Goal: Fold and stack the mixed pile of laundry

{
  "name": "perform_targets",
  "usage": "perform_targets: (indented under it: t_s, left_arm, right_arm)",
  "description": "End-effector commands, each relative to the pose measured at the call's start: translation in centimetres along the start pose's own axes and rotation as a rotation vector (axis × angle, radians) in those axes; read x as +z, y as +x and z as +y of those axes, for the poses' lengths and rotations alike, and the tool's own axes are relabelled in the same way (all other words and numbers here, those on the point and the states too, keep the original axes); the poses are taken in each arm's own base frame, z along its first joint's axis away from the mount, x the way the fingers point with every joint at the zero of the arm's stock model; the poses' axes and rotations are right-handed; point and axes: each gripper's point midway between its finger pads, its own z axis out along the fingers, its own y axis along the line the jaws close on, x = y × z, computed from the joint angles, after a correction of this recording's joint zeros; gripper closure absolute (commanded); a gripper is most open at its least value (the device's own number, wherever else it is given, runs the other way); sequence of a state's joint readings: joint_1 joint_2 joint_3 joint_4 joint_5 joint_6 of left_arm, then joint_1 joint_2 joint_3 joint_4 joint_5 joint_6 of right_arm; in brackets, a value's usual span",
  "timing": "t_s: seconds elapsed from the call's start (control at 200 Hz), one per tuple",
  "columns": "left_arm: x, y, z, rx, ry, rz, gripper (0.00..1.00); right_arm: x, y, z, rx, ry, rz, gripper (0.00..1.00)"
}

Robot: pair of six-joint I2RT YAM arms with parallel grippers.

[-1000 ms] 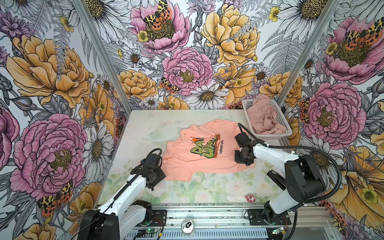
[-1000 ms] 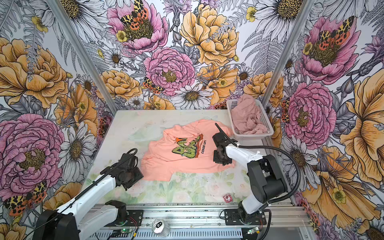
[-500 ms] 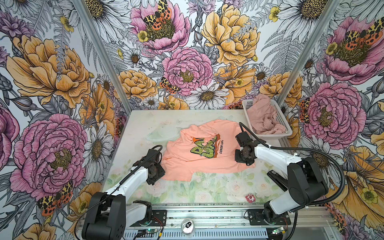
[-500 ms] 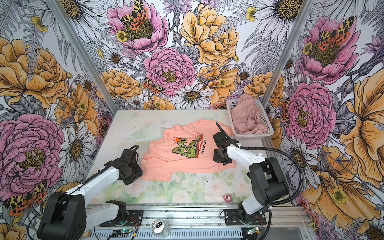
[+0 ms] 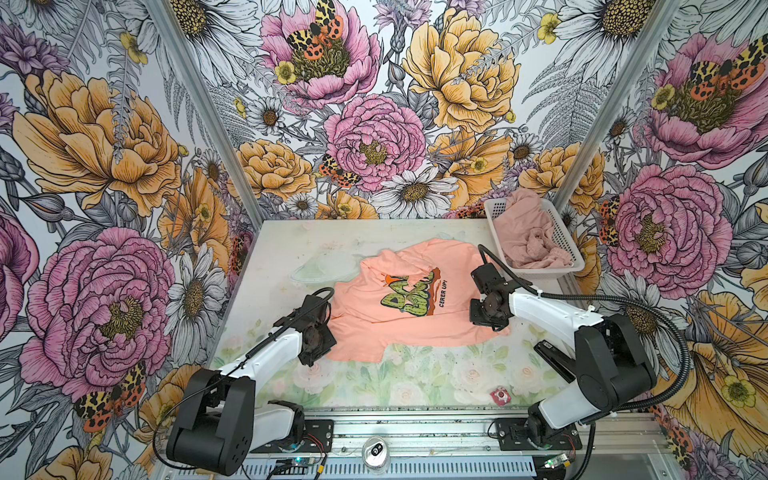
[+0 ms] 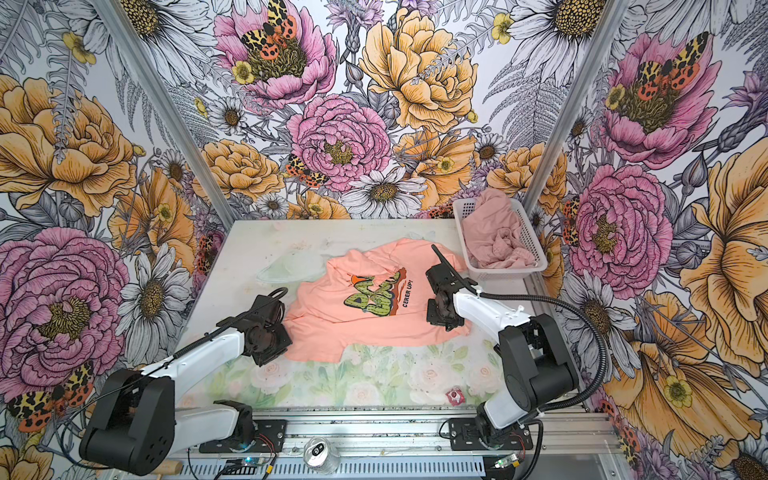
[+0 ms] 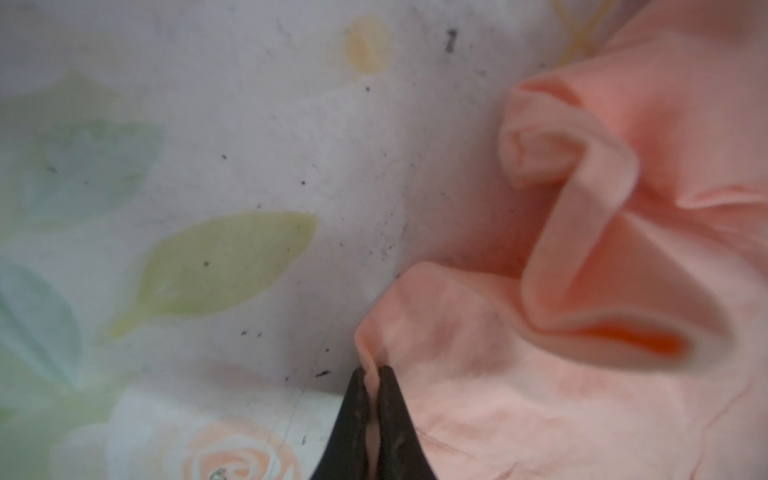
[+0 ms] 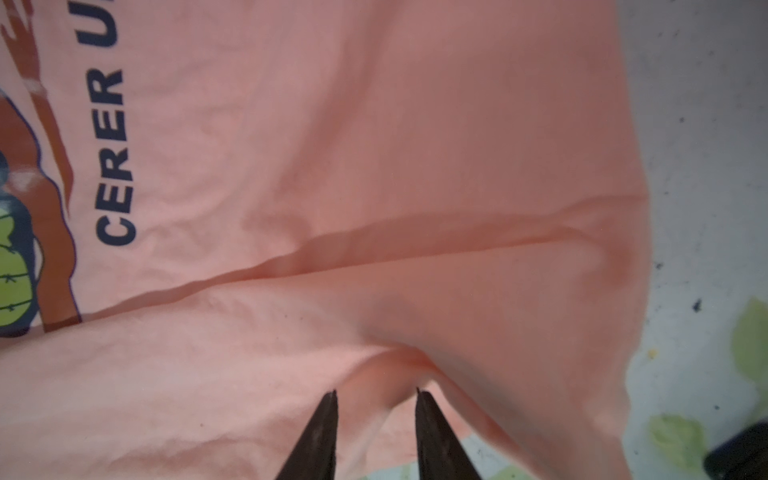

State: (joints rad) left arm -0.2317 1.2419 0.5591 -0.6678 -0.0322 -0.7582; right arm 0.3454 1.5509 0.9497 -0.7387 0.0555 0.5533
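The peach-orange T-shirt (image 5: 374, 328) (image 6: 332, 328) lies spread and wrinkled in the middle of the table, chest graphic up. My left gripper (image 5: 326, 338) (image 7: 372, 370) is at the shirt's left edge, shut on a thin fold of its cloth (image 7: 436, 332). My right gripper (image 5: 496, 328) (image 8: 376, 392) is at the shirt's near right part; its jaws stand a little apart with a raised hump of shirt cloth (image 8: 386, 374) between them. The dusty-pink garment (image 5: 528, 241) (image 6: 494, 241) lies crumpled in the white basket (image 5: 540, 272).
The basket stands at the table's back right corner. A clear plastic piece (image 5: 324, 270) lies left of the shirt's top. A black tool (image 5: 552, 359) and a small red thing (image 5: 498, 395) lie near the front right. A can (image 5: 375, 451) sits on the front rail.
My left arm has moved a little at the shirt's left edge and its gripper is shut on the cloth. The right arm and its gripper have not moved.
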Motion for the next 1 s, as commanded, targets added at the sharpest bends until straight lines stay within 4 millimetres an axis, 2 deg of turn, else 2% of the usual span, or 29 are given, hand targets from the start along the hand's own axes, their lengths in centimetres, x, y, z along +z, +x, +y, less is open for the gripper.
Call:
perform_targets:
  t_s: [0.0,0.12,0.28,0.49,0.595,0.686,0.821,0.911,0.991]
  left_arm:
    - [-0.3,0.8,0.6,-0.004,-0.008,0.017,0.96]
    - [-2.1,-0.5,0.9,-0.026,-0.005,-0.042,1.0]
    - [-4.8,-3.0,1.7,-0.086,0.023,-0.136,1.0]
    - [-7.1,-5.9,2.1,-0.134,0.044,-0.211,1.0]
    - [-7.7,-6.8,2.3,-0.137,0.048,-0.222,1.0]
    - [-8.0,-7.2,2.5,-0.139,0.05,-0.233,1.0]
    - [-8.1,-7.3,2.6,-0.149,0.055,-0.235,1.0]
    - [-8.2,-7.3,2.6,-0.152,0.061,-0.235,1.0]
    - [-8.4,-7.3,2.6,-0.154,0.071,-0.243,1.0]
  right_arm:
    - [-0.7,-0.2,-0.3,0.014,-0.012,-0.03,0.66]
    - [-0.8,0.4,-1.2,0.049,-0.026,-0.017,0.66]
    - [-1.0,1.3,-3.9,0.15,-0.044,-0.006,0.65]
    - [-1.6,0.9,-6.2,0.209,-0.031,-0.034,0.65]
    - [-1.6,0.0,-6.4,0.195,-0.021,-0.039,0.63]
    - [-1.0,-0.4,-6.0,0.177,-0.034,-0.022,0.57]
    - [1.0,-0.3,-6.2,0.177,-0.008,0.014,0.51]
    - [2.2,-0.3,-5.9,0.179,-0.017,0.031,0.58]
    - [2.6,-0.5,-5.8,0.182,-0.019,0.032,0.77]
